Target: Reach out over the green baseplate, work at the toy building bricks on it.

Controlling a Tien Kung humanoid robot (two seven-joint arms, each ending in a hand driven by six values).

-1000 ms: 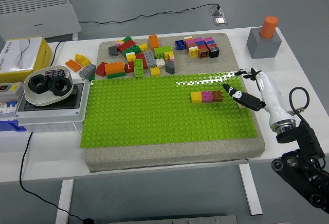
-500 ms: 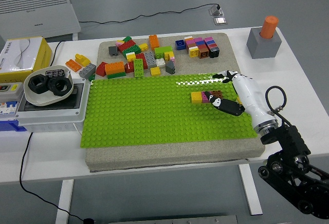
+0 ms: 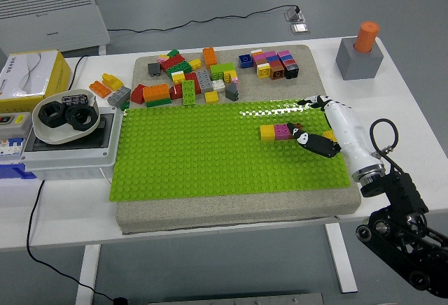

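The green baseplate lies on a grey mat in the middle of the table. A short row of three bricks stands on its right half: yellow, pink and brown. My right hand, white with black fingers, reaches in from the right over the plate's right edge. Its thumb reaches low across the brown brick and partly covers it. The other fingers point left above the row, spread apart from the thumb. The hand holds nothing. The left arm is out of view.
Several loose bricks lie on the mat behind the plate, with a small row of bricks to their right. A grey block with an orange cylinder stands at back right. A grey box carrying a bowl of black rings sits left.
My right hand moved left from the plate's right edge to the brick row, then drew back slightly to the right. The three bricks have not moved.
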